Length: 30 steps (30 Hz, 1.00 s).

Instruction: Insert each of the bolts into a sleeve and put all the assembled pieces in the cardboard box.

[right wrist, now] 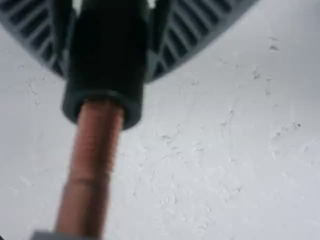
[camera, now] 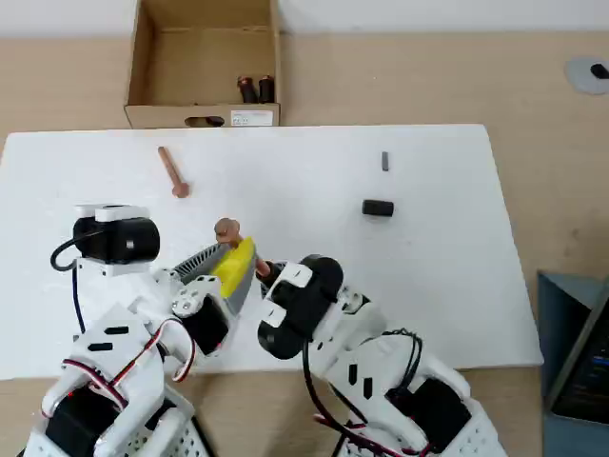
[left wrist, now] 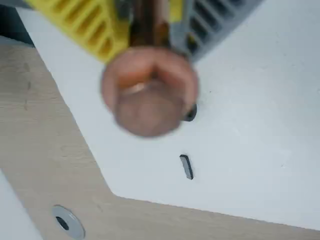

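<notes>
Bolt [camera: 226, 229]: copper, held below centre in the high view. Its threaded shank runs into the sleeve [right wrist: 107, 85] that I carry on my other arm. I cannot tell how deep it sits.
Left pincer [left wrist: 150, 20]: closed on the shank just under the head, yellow jaw on one side, grey on the other.
Right pincer [right wrist: 107, 30]: clamped round the black sleeve, its mouth towards the bolt.
Handling: I judge both parts stiff, small and light. Round metal may roll or twist in my grip, so I'd hold the shank near the head and the sleeve at mid-body, leaving its mouth free.
Spare bolt [camera: 172, 171]: lying on the white surface [camera: 457, 286], upper left.
Spare sleeve [camera: 378, 208]: on the surface right of centre, with a smaller dark piece [camera: 384, 161] near it, higher in the frame.
Box [camera: 171, 116]: top of the frame, with two finished pieces [camera: 255, 89] in its lower right corner.
</notes>
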Motion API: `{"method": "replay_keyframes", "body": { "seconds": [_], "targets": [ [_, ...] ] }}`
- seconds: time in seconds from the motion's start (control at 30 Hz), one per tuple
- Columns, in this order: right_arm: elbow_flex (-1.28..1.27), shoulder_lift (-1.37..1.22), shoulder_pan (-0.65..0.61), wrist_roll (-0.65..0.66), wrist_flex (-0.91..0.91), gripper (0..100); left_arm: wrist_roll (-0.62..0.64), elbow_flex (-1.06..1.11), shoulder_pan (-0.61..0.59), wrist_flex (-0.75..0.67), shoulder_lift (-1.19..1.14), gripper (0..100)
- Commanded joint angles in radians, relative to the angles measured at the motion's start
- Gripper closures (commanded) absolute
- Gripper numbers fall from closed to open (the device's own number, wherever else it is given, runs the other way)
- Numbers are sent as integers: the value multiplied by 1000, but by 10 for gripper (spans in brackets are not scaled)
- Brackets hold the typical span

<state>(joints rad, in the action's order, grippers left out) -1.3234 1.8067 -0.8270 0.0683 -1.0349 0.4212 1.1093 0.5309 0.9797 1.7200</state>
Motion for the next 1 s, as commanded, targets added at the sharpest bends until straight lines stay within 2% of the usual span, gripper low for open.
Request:
{"method": "replay_keyframes", "body": {
  "seconds": [0.0,0.13,0.43,0.5,0.67,0.83,0.97],
  "targets": [
    [27,142,-5,2,28,989,-2,17,21,9,-1,999],
    [25,142,-5,2,28,989,-2,61,95,11,-1,998],
    [21,142,-4,5,28,989,-26,71,104,12,-4,995],
    [21,142,-4,5,28,989,-37,71,101,12,-4,962],
    [19,142,-4,5,28,989,-32,69,101,34,-7,784],
    [19,142,-2,5,28,989,-40,60,72,31,-7,788],
    [19,142,-1,3,28,989,-141,58,-14,25,-5,786]
  ]
}}
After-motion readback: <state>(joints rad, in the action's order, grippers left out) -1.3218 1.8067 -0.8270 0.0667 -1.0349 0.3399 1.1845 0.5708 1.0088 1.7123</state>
